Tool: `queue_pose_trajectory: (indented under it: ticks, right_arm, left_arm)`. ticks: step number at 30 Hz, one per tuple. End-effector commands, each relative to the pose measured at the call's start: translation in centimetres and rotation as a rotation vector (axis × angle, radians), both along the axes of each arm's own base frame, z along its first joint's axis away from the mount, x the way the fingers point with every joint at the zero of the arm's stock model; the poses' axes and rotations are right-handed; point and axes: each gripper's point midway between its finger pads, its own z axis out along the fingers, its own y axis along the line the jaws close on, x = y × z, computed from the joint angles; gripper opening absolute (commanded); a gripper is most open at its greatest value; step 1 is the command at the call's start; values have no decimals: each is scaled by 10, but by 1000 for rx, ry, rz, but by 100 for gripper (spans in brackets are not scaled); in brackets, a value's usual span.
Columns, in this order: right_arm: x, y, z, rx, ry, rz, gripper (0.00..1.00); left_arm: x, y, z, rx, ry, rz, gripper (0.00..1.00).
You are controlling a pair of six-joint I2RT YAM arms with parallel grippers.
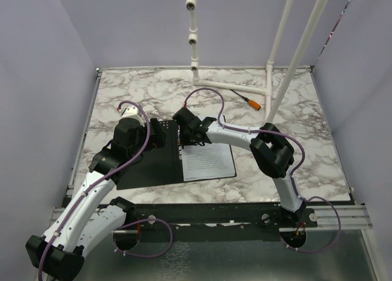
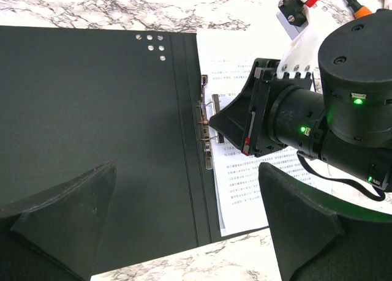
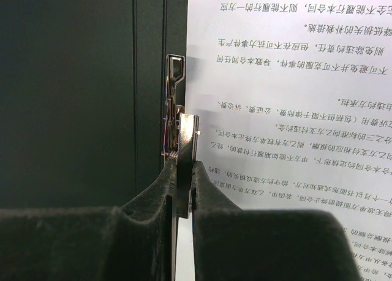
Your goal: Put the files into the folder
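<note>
The folder [image 1: 150, 168] lies open on the marble table, black inside up. The files [image 1: 208, 161], white sheets of dense black print, rest on its right half. In the right wrist view my right gripper [image 3: 185, 164] is shut on the upright lever of the metal spine clip [image 3: 187, 140], beside the files' [image 3: 288, 109] left edge. The left wrist view shows that same right gripper [image 2: 214, 120] at the clip [image 2: 208, 147]. My left gripper [image 2: 187, 171] hangs open over the folder's left half, holding nothing.
An orange-handled screwdriver [image 1: 248, 100] lies at the back of the table beside a white pipe frame [image 1: 269, 67]. Both arms crowd the middle of the table above the folder. Bare marble [image 1: 306, 152] lies to the right.
</note>
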Motion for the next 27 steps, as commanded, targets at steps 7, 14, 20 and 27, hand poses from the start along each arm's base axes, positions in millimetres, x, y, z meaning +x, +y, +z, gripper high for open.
queue_pose_trajectory:
  ticks: [7, 14, 20, 27]
  right_arm:
    - [-4, -17, 12, -82, -49, 39, 1]
    - [-9, -35, 13, -102, -45, 95, 1]
    - [-10, -48, 16, -92, -40, 150, 1]
    - [-11, -67, 14, -108, -24, 189, 0]
  left_arm:
    - [0, 2, 0, 3, -16, 2, 99]
    - [0, 1, -1, 3, -10, 2, 99]
    - [1, -3, -5, 0, 5, -17, 99]
    - [1, -14, -13, -15, 41, -62, 99]
